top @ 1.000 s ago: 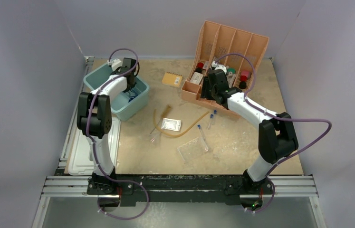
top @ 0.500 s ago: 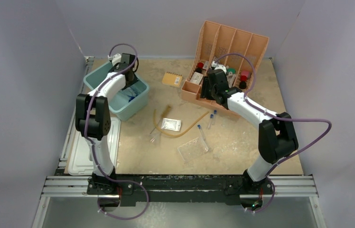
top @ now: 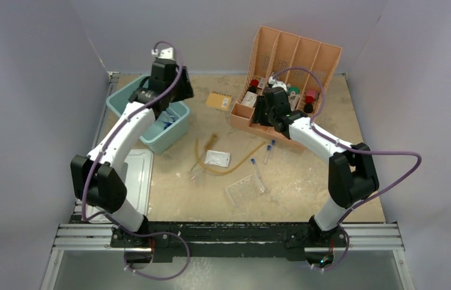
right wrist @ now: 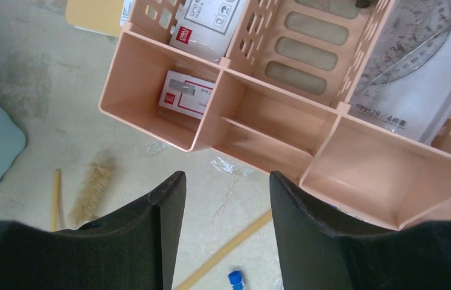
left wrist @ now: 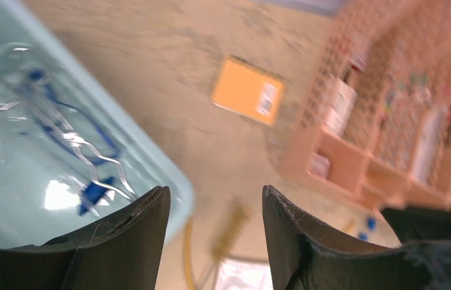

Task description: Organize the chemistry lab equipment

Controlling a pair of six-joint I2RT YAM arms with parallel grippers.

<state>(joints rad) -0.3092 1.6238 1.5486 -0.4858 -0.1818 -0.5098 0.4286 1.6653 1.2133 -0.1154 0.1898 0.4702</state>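
My left gripper [top: 182, 90] hangs open and empty above the back right edge of the teal bin [top: 148, 138]. In the left wrist view the metal tongs [left wrist: 84, 142] and the blue-framed goggles [left wrist: 93, 193] lie inside the bin [left wrist: 150, 163], left of my open gripper [left wrist: 215, 190]. On the table lie the amber tubing [top: 229, 168], the small clear bag [top: 217, 158], three blue-capped test tubes [top: 269, 152] [top: 258, 175] and the clear rack [top: 242, 190]. My right gripper [top: 260, 112] is open and empty at the peach divider's front edge; a blue cap [right wrist: 235, 279] shows below the gripper [right wrist: 226, 175].
The peach divider [top: 289, 60] with bottles stands at the back right. An orange notepad [top: 218, 100] lies between bin and divider. A bristle brush [top: 211, 142] lies beside the tubing. A white lid [top: 138, 175] rests at the left edge.
My left gripper opened inside the bin, then rose and swung toward the back right, above the bin's edge. The right arm stayed put.
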